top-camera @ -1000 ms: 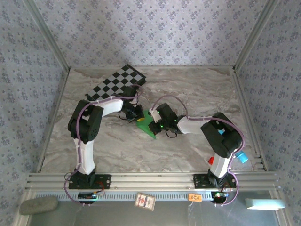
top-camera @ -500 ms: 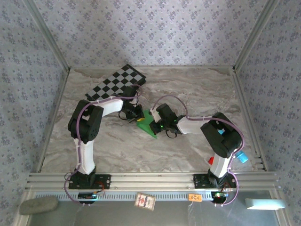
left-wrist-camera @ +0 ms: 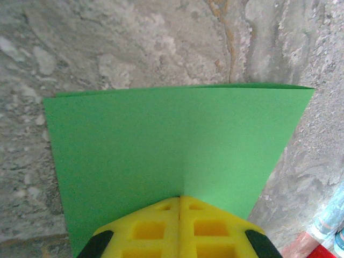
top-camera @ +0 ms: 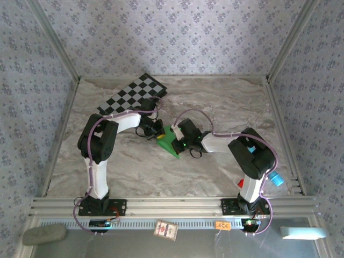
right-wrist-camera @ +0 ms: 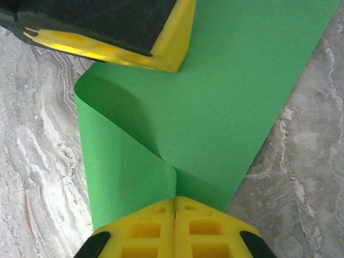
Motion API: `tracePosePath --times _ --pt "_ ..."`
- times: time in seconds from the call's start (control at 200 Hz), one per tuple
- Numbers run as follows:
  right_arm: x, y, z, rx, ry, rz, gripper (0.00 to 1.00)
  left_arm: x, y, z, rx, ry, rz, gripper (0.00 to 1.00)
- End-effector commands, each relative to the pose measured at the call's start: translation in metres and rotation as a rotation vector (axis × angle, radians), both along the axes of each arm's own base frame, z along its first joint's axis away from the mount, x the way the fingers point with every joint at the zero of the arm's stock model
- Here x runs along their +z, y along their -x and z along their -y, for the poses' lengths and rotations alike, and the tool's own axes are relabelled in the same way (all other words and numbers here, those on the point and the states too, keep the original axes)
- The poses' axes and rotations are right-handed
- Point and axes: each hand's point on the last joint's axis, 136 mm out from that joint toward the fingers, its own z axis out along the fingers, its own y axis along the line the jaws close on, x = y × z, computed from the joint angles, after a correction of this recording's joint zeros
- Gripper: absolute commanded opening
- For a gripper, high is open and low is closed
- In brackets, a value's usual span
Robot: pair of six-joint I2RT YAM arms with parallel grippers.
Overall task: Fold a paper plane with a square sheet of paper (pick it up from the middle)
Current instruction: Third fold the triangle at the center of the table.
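At the middle of the table (top-camera: 231, 102), between the two arms, lies the paper plane (top-camera: 172, 145), at this stage a partly folded green sheet and not a finished dart.

Position: in the top view its long axis runs from the far side toward the arm bases, slanting slightly to the right as it nears them. The checkered board (top-camera: 134, 94) sits well apart at the far left and plays no part.

Left gripper (top-camera: 157, 131): on the sheet's left flank, touching it. In its wrist view the fingers (left-wrist-camera: 150, 228) are pressed together at the near edge, the sheet (left-wrist-camera: 172, 140) spreading flat ahead. Whether paper is nipped between them or merely pinned underneath cannot be told.

Right gripper (top-camera: 182, 141): on the opposite flank, also touching. In its wrist view the fingers (right-wrist-camera: 204, 228) are closed tight, and a raised fold of the sheet (right-wrist-camera: 236, 107) runs straight into the seam between them, so it is clamped on the paper (a curled flap stands to its left).

Governing relation: the claws face each other across the short width, and the right is slightly nearer the arm bases. One left finger (right-wrist-camera: 171, 60) rests on the sheet just ahead of the right claw. In my judgement, any coming crease must run along the long axis between them.
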Motion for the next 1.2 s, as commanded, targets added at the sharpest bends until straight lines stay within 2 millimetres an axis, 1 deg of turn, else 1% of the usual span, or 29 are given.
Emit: tracePosePath --times 0.0,0.245,0.395,0.5,0.57,0.7,0.77,0.91,1.024,1.119,1.194 --pt "-0.001 -0.002 -0.001 -0.016 0.018 -0.012 0.00 -0.020 0.014 -0.003 -0.015 -0.053 -0.062 0.04" --pt "-0.004 -0.001 -0.001 -0.011 0.026 -0.019 0.00 -0.018 0.013 -0.002 -0.016 -0.048 -0.059 0.04" --pt "-0.009 0.001 -0.001 -0.007 0.038 -0.034 0.00 -0.007 0.009 0.001 -0.015 -0.033 -0.037 0.04" --pt "-0.011 0.001 0.001 -0.009 0.045 -0.043 0.00 0.007 0.004 0.003 -0.013 -0.017 -0.004 0.05" --pt "-0.013 0.002 0.001 -0.010 0.051 -0.050 0.00 0.020 0.000 0.004 -0.001 -0.005 0.027 0.07" --pt "-0.016 0.003 0.003 -0.013 0.057 -0.060 0.00 0.048 -0.010 0.002 0.043 0.013 0.098 0.12" --pt "-0.016 0.003 0.003 -0.015 0.057 -0.061 0.00 0.059 -0.013 -0.002 0.077 0.017 0.124 0.15" --pt "-0.016 0.002 0.004 -0.021 0.054 -0.062 0.00 0.067 -0.006 -0.012 0.150 0.038 0.146 0.18" --pt "-0.016 0.003 0.004 -0.020 0.050 -0.064 0.00 0.068 0.006 -0.018 0.198 0.060 0.141 0.18" --pt "-0.015 0.003 0.003 -0.018 0.043 -0.066 0.00 0.069 0.015 -0.016 0.232 0.106 0.132 0.17" --pt "-0.015 0.003 0.003 -0.018 0.042 -0.070 0.00 0.067 0.022 -0.010 0.239 0.143 0.119 0.15"
